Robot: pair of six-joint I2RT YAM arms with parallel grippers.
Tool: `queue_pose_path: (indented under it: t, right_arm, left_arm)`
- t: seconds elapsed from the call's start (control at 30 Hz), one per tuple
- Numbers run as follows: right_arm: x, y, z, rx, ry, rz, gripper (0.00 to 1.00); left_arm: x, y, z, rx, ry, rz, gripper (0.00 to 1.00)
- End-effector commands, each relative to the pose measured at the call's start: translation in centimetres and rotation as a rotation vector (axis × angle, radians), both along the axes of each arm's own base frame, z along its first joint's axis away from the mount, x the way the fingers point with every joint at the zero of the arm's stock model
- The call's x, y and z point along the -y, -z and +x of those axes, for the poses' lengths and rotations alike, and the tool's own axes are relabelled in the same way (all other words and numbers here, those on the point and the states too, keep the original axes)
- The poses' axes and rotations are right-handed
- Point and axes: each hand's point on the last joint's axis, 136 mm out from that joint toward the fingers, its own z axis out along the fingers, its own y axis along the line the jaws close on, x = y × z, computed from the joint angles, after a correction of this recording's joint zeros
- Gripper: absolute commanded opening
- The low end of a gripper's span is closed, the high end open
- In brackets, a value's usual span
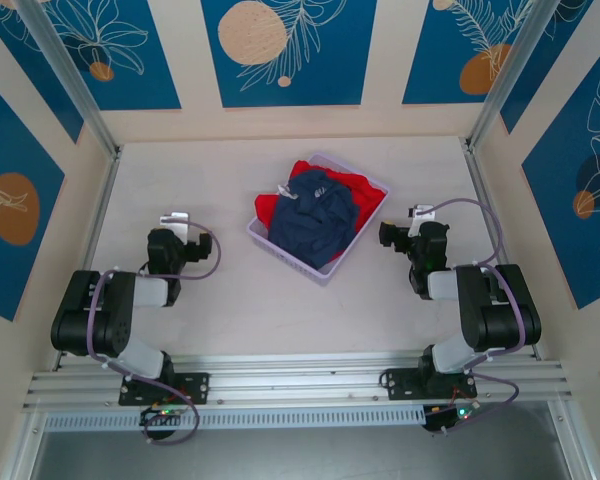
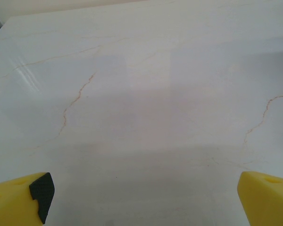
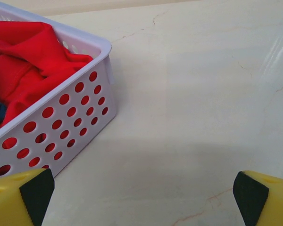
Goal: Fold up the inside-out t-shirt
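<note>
Clearly nothing is folded: the crumpled navy cloth t-shirt [image 1: 315, 222] sits in the white perforated basket [image 1: 280, 247] mid-surface, my left gripper [image 2: 144, 195] and right gripper [image 3: 141, 190] spread wide, empty.

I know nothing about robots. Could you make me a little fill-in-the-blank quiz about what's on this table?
1. The dark navy-blue cloth t-shirt lies crumpled in a white perforated plastic ____.
2. Alongside it in there lies a bright ____ garment.
3. The left gripper and the right gripper both stand ____, holding nothing.
Missing words: basket; red; open.
</note>
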Motion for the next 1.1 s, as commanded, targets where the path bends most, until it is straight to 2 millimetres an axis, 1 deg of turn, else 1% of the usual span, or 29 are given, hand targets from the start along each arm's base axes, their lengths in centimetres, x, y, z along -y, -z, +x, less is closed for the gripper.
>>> queue_pose_path:
  t: [0.0, 0.23, 0.33, 0.37, 0.43, 0.5, 0.53, 0.57, 0.6, 0.63, 0.7, 0.73, 0.8, 0.87, 0.9, 0.97, 1.07]
  right_arm:
    - [-0.1, -1.0, 0.4, 0.041, -0.009, 0.025, 0.99]
    - [-0.1, -1.2, 0.4, 0.046, -0.011, 0.024, 0.99]
    - [0.2, -1.8, 0.5, 0.045, 0.025, 0.01, 0.99]
    - [0.2, -2.2, 0.6, 0.041, 0.022, 0.008, 0.99]
    - [0.6, -3.6, 0.6, 0.018, 0.055, -0.004, 0.99]
    - [1.0, -5.6, 0.3, 0.007, 0.089, 0.012, 0.99]
    - [1.4, -6.5, 0.1, 0.013, 0.12, 0.04, 0.99]
    - [1.4, -7.4, -0.2, 0.01, 0.137, 0.082, 0.99]
    - [0.8, -8.1, -0.4, -0.006, 0.123, 0.122, 0.99]
    - [-0.4, -8.6, -0.5, -0.021, 0.083, 0.151, 1.0]
    - [-5.0, -9.5, -0.4, -0.054, -0.051, 0.153, 0.99]
    - [-7.4, -9.6, -0.4, -0.075, -0.107, 0.13, 1.0]
    - [-12.2, -9.4, -0.3, -0.135, -0.215, 0.061, 1.0]
    - [-15.6, -8.9, 0.0, -0.197, -0.276, 0.008, 1.0]
    - [-16.9, -8.5, 0.3, -0.226, -0.301, -0.012, 1.0]
    - [-18.7, -7.6, 0.8, -0.267, -0.325, -0.06, 1.0]
    - [-19.7, -5.8, 1.5, -0.328, -0.322, -0.1, 0.99]
  left_arm:
    - [0.7, -0.9, 0.6, 0.023, 0.031, -0.002, 1.0]
    - [0.7, -0.9, 0.6, 0.026, 0.031, -0.002, 1.0]
    - [0.6, -1.1, 0.6, 0.029, 0.024, 0.0, 1.0]
    - [0.3, -1.5, 0.6, 0.021, 0.008, -0.001, 1.0]
    - [-0.2, -2.9, 0.7, -0.002, -0.028, 0.003, 1.0]
    - [-0.9, -4.7, 0.6, -0.024, -0.07, 0.003, 1.0]
    - [-1.2, -5.8, 0.5, -0.024, -0.105, -0.026, 1.0]
    - [-1.4, -6.7, 0.4, -0.03, -0.146, -0.091, 1.0]
    - [-1.0, -7.7, 0.3, -0.04, -0.151, -0.165, 1.0]
    - [0.0, -8.4, 0.4, -0.052, -0.12, -0.226, 1.0]
    - [3.2, -9.6, 0.6, -0.087, 0.002, -0.343, 1.0]
    - [4.5, -9.9, 0.6, -0.1, 0.043, -0.368, 1.0]
    - [6.7, -10.0, 0.6, -0.146, 0.081, -0.367, 1.0]
    - [8.2, -9.9, 0.4, -0.185, 0.103, -0.333, 1.0]
    - [8.9, -9.8, 0.2, -0.204, 0.11, -0.319, 1.0]
    - [9.7, -9.6, 0.0, -0.223, 0.115, -0.31, 1.0]
    - [10.5, -9.3, -0.5, -0.248, 0.129, -0.306, 1.0]
